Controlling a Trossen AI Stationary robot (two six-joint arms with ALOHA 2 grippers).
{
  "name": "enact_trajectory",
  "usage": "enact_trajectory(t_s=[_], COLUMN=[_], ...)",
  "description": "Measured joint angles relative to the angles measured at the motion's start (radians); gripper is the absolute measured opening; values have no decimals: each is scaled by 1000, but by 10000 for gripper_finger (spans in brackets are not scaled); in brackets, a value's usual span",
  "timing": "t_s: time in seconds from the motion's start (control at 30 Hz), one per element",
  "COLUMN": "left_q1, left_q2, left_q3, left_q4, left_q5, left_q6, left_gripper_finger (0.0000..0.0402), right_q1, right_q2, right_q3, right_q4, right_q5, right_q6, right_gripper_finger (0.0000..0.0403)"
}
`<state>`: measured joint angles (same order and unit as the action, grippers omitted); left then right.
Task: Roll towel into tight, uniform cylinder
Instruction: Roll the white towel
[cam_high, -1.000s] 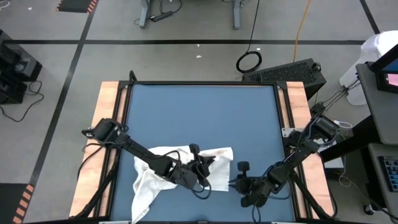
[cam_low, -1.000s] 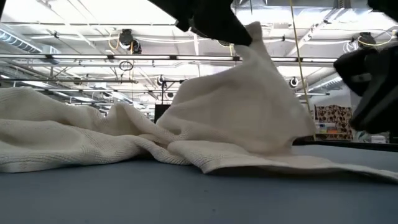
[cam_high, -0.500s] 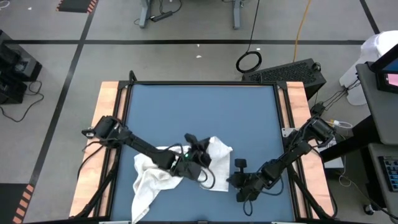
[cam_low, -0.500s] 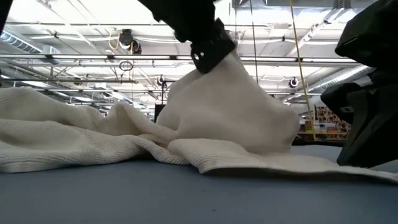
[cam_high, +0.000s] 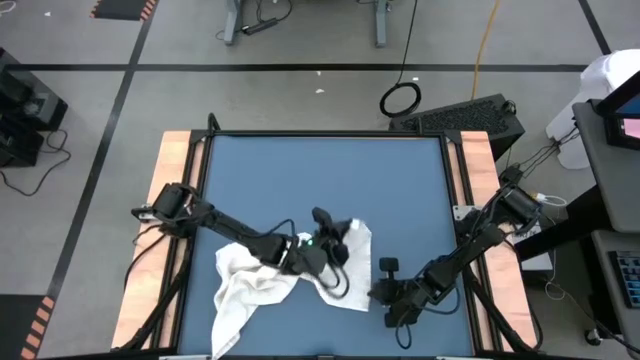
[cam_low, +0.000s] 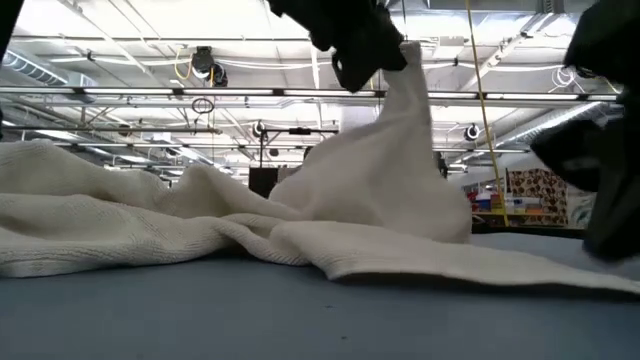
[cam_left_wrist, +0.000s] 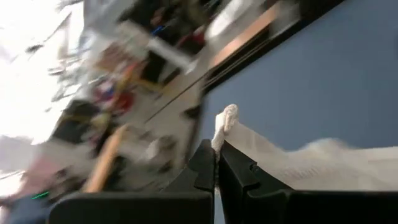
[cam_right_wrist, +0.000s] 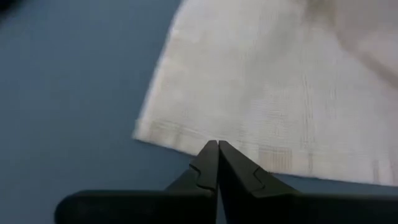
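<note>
The white towel (cam_high: 250, 288) lies crumpled on the blue mat (cam_high: 320, 170) near its front edge. One part is drawn up into a peak (cam_low: 400, 160). My left gripper (cam_left_wrist: 216, 146) is shut on that peak, above the mat's middle front (cam_high: 335, 235). A flat flap of the towel (cam_right_wrist: 267, 87) stays spread on the mat toward the right. My right gripper (cam_right_wrist: 217, 144) stands at this flap's near edge (cam_high: 376, 293), slanting down, and is shut there. My left gripper pinches a bunched corner of the towel (cam_left_wrist: 224, 124) between its two fingers; a small tuft sticks out past the tips. The cloth hangs from the hold in a raised peak, and its lower part lies on the mat. My right gripper is shut and empty at the flap's hemmed edge (cam_right_wrist: 186, 142), slanting down from the near right. The flap lies flat on the mat there.
Bare blue mat stretches over the whole far half. Wooden table strips (cam_high: 180, 160) run along the left and right sides. The towel's crumpled bulk (cam_low: 100, 220) lies at the front left.
My left gripper has carried the held towel part toward the far edge and a little right, rising slightly and rolling its wrist. The raised cloth has narrowed into a taller peak, while the crumpled bulk and the flat flap have stayed in place.
</note>
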<state>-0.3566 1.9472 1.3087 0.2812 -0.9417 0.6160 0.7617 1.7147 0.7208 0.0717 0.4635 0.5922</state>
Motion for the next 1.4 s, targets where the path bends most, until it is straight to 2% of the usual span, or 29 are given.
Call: enact_trajectory(t_s=[0.1, 0.23, 0.4, 0.6, 0.7, 0.87, 1.1, 1.23, 1.4], left_q1=[-39, -87, -90, -58, -48, -52, -65, -64, -65], left_q2=[0, 0, 0, 0, 0, 0, 0, 1, 1], left_q3=[0, 0, 0, 10, 12, 12, 12, 12, 12], left_q4=[-41, -48, -22, -17, -15, -14, -39, -40, -65], left_q5=[23, 23, -22, -37, -38, -38, -12, -3, -2], left_q6=[-73, -84, 19, 72, 70, 71, 72, 72, 72], left_gripper_finger=[5, 5, 5, 5, 5, 5, 5, 5, 5], right_q1=[20, 48, 60, 8, -45, -106, -185, -237, -279], right_q2=[-54, -111, -139, -141, -141, -141, -141, -141, -141], right_q3=[1, 1, 1, -7, -57, -181, -241, -242, -243], right_q4=[-53, -175, -397, -543, -480, -226, 54, 98, 97], right_q5=[33, 93, 295, 495, 500, 476, 398, 391, 315], right_q6=[52, 117, 181, 115, 78, 3, -167, -229, -262], right_gripper_finger=[11, 35, 73, 115, 129, 151, 157, 157, 143])
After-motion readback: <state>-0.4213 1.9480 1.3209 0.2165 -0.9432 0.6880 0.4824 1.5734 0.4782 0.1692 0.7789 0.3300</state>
